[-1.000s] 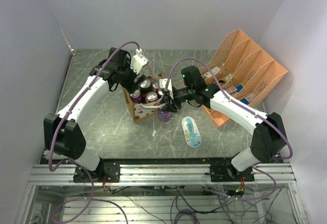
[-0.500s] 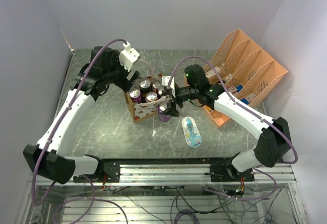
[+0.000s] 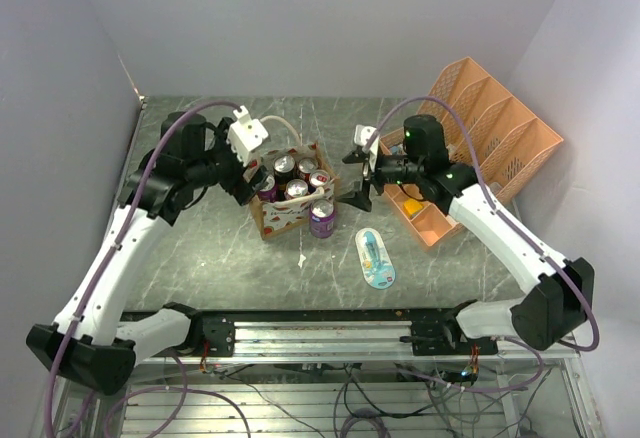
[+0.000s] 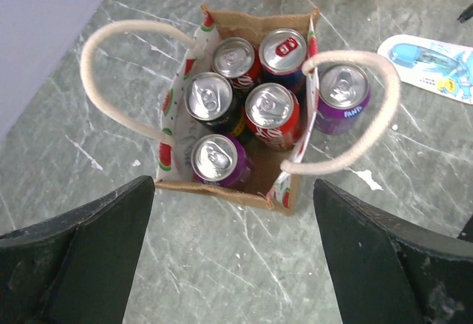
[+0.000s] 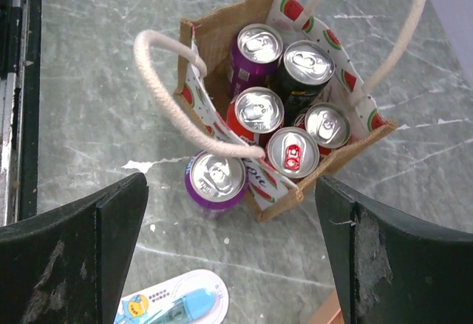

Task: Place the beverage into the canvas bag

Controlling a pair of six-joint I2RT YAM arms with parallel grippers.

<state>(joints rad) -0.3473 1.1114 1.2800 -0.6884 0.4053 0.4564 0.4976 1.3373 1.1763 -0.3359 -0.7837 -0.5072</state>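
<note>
The canvas bag [image 3: 283, 216] stands open on the table, its watermelon prints showing, with several cans upright inside [image 4: 272, 106]. A purple beverage can [image 3: 322, 219] stands on the table outside the bag, touching its side wall [image 5: 215, 180] under one white handle loop [image 4: 342, 96]. My left gripper [image 3: 250, 180] hovers open just left of the bag, nothing between its fingers [image 4: 81, 265]. My right gripper [image 3: 357, 178] hangs open to the right of the bag and the purple can, and is empty too [image 5: 233, 257].
An orange mesh organizer [image 3: 480, 148] with small boxes stands at the back right. A blue item in a white blister pack [image 3: 375, 256] lies in front of the purple can. A white scrap [image 3: 302, 258] lies near the bag's front corner.
My right gripper has opened and pulled back to the right, leaving the purple can standing beside the bag. The left arm has risen from the bag's rim.
</note>
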